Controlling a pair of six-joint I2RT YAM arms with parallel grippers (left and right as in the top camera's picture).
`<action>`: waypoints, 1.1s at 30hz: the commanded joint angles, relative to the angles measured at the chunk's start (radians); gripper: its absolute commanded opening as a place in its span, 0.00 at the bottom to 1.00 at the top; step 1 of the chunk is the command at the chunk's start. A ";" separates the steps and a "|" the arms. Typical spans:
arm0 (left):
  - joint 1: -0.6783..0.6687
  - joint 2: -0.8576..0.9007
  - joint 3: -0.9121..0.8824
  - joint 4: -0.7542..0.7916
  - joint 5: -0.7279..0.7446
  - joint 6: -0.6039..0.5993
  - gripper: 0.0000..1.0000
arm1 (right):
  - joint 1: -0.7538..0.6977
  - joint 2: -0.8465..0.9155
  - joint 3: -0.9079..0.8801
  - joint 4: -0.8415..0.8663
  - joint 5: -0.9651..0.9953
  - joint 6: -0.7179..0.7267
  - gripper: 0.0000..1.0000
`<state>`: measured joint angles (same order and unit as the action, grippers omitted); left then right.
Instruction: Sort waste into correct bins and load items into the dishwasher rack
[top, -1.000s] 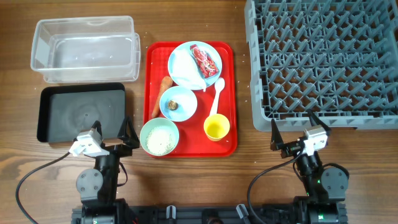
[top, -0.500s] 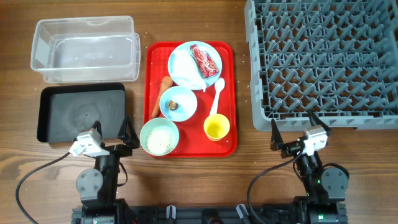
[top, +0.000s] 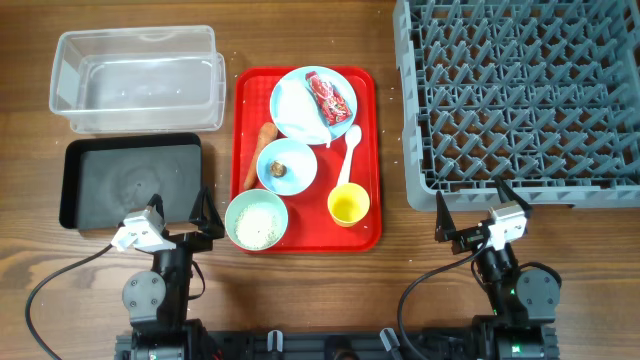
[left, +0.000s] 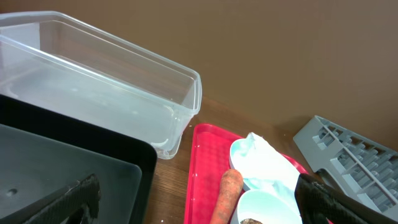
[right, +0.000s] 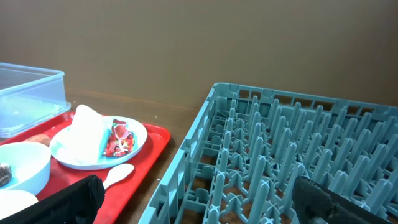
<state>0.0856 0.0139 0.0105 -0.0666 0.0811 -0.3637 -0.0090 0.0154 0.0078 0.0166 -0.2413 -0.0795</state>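
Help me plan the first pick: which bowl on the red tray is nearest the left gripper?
The pale green-white bowl holding rice, right beside the left gripper. The light blue bowl with the brown scrap sits farther back.

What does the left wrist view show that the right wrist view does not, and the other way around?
Only the left wrist view shows the black tray, in its near left corner. Only the right wrist view shows the red snack wrapper, lying on the plate beside the white napkin, and the white spoon on the red tray. Both views share the clear tub, the red tray, the napkin and part of the grey rack.
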 joint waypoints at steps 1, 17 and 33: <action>-0.005 -0.007 -0.005 -0.003 0.019 0.016 1.00 | 0.006 -0.011 -0.003 0.005 0.010 0.001 1.00; -0.005 -0.007 -0.005 -0.002 0.019 0.016 1.00 | 0.006 -0.011 -0.003 0.005 0.010 0.001 1.00; -0.005 -0.007 -0.005 -0.002 0.000 0.016 1.00 | 0.006 -0.011 -0.003 0.013 0.054 0.032 1.00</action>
<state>0.0856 0.0139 0.0105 -0.0666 0.0807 -0.3634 -0.0090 0.0154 0.0078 0.0265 -0.2073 -0.0795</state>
